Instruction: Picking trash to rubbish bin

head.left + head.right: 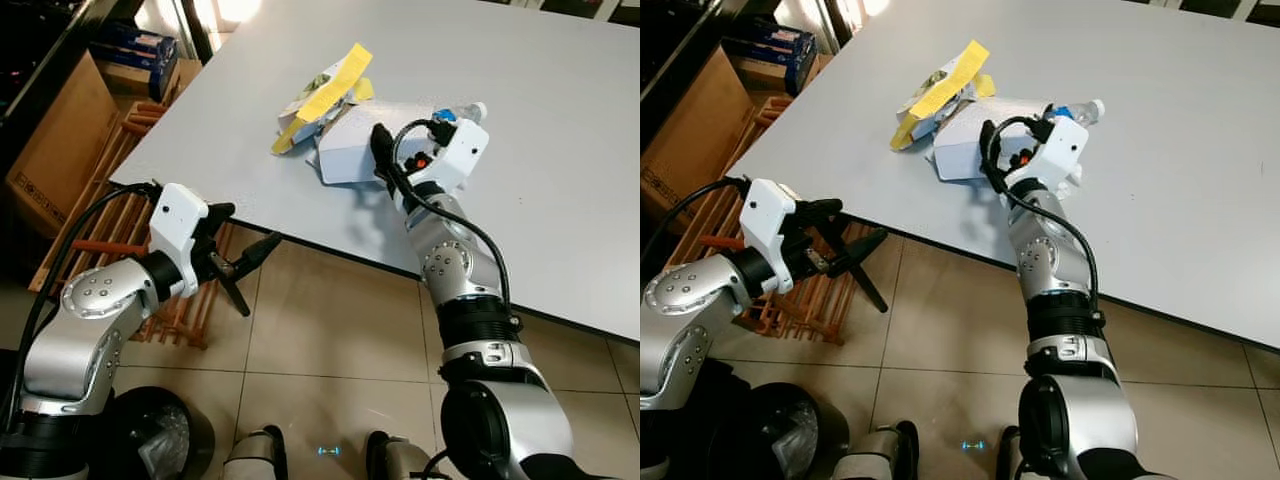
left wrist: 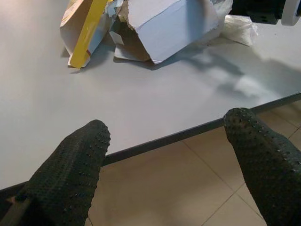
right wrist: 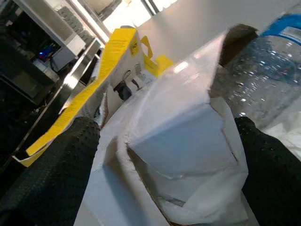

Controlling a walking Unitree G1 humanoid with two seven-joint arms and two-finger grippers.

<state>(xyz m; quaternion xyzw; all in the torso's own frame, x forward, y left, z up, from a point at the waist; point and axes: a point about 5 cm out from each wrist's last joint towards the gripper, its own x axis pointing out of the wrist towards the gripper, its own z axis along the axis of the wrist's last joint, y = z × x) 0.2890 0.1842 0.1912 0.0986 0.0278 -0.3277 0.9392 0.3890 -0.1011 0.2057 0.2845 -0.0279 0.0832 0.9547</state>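
Tiled floor below us, with a big grey table running across the upper right of the head views. Wooden rack stands at the table's left edge, cardboard box further left. Black bin with a clear liner sits on the floor at our lower left, well apart from the trash.

Trash pile is on the table near its front edge: white carton, torn open, with a yellow-and-white package at its left end and a clear plastic bottle with a white cap and a blue label just behind it. Crumpled white plastic lies beside the carton.

Our right gripper is up on the table at the carton. Right wrist view shows its fingers spread on either side of the carton, close to its sides; we can't tell if they press it, so not a firm grasp yet.

Our left gripper hangs off the table, over the floor just short of the table edge, pointing at the pile. Its fingers are spread wide, holding nothing.
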